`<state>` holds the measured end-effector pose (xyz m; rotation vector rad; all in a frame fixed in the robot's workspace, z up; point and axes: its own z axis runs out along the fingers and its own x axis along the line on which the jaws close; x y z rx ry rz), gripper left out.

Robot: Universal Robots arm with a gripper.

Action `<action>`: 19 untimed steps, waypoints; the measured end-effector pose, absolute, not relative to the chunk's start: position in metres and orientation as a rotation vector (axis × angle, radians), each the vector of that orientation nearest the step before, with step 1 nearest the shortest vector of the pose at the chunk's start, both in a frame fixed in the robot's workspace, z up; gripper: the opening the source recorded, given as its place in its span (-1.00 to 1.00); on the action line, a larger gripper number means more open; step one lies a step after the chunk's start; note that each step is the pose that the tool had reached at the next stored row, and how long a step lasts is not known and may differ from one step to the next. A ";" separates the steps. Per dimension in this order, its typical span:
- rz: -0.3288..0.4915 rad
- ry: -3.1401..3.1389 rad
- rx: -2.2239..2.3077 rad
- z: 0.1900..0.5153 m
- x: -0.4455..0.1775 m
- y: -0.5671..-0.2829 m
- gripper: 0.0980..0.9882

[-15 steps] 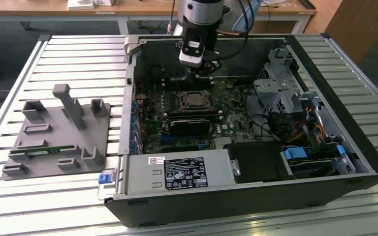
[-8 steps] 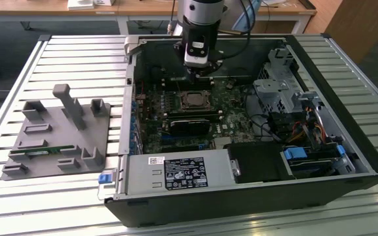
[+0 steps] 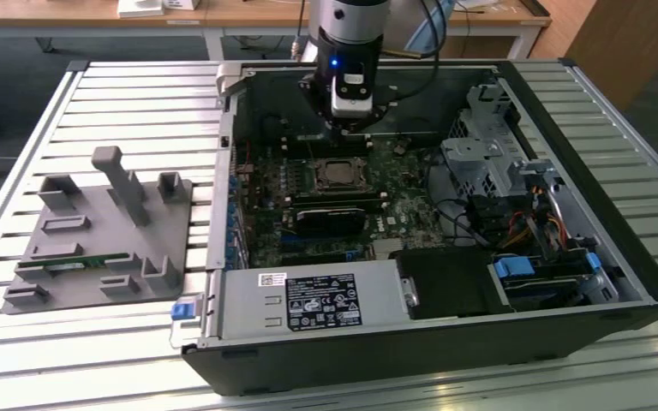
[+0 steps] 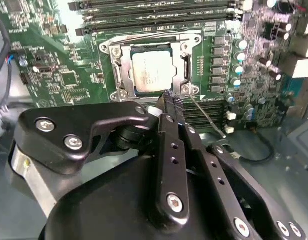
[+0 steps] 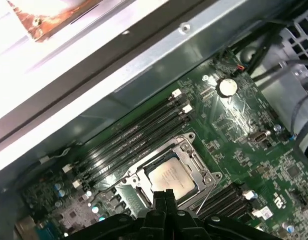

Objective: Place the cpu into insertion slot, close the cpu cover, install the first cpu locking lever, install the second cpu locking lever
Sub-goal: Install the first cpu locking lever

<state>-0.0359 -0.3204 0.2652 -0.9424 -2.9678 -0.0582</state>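
One arm reaches down into the open computer case [image 3: 637,295], which takes up the middle and right of the exterior view on a slatted table [image 3: 20,128]. You have the gripper [image 3: 349,128] at the upper middle of that frame, just behind the socket on the green motherboard [image 3: 403,210]. In both wrist views the gripper's black fingers [image 4: 169,145] are pressed together with nothing between them, and their tips hang just beside one corner of the insertion slot [image 4: 186,65]. The cpu [image 4: 152,70] already lies flat in that slot, its silvery face up. The cpu cover [image 4: 124,67] lies down around it, so you see the chip through the cover's window. A thin metal lever [image 4: 208,116] sticks out at a slant from the socket corner nearest the fingertips, lying over the board; I cannot tell whether the fingertips touch it. Rows of long black memory slots [image 5: 138,135] run alongside the socket. At the exterior view's left a grey fixture tray [image 3: 78,257] sits on the table, close beside the case.
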 end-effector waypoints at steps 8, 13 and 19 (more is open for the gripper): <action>-0.055 -3.019 -0.755 0.265 -0.036 -0.320 -0.98; -0.054 -3.044 -0.640 0.265 -0.036 -0.320 -0.98; -0.052 -3.072 -0.490 0.265 -0.036 -0.320 -0.98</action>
